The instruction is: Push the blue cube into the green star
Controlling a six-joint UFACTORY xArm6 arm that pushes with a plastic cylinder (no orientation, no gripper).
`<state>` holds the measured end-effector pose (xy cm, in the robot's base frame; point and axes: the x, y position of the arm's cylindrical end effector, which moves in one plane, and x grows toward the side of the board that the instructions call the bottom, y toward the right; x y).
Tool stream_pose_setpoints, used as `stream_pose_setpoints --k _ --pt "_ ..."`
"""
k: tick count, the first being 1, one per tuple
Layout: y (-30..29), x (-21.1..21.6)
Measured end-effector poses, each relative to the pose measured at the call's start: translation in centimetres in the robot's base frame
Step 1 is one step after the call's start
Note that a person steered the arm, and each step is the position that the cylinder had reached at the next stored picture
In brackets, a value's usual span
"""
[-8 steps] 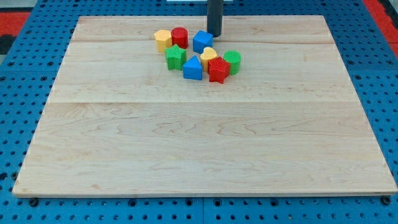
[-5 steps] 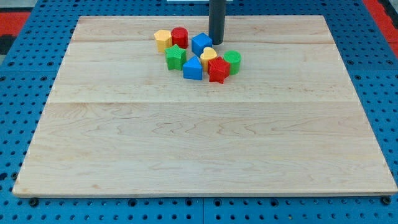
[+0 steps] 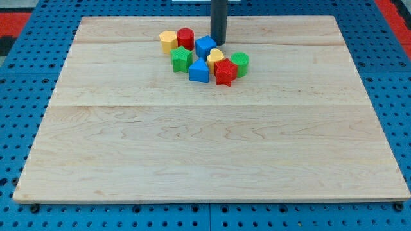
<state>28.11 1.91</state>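
Right, my tip (image 3: 219, 43) sits at the blue cube's (image 3: 205, 46) upper-right edge, touching or nearly. Cube's near the top of the pale wooden worktop (image 3: 205, 147), just right of the green star (image 3: 182, 59), w/ a blue triangular block (image 3: 199, 70) below. Tool's a bare rod, nothing to open or hold.

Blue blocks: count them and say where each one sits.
2. The blue cube sits at the cluster's top, just below-left of my tip. The blue triangular block sits at the cluster's bottom, right of the green star. None seems hidden.
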Motion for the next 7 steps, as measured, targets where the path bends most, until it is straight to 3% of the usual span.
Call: stream_pose_setpoints --k 2,6,7 --pt "-6.0 1.5" --pt "-9.3 9.9" --pt "-6.8 10.0"
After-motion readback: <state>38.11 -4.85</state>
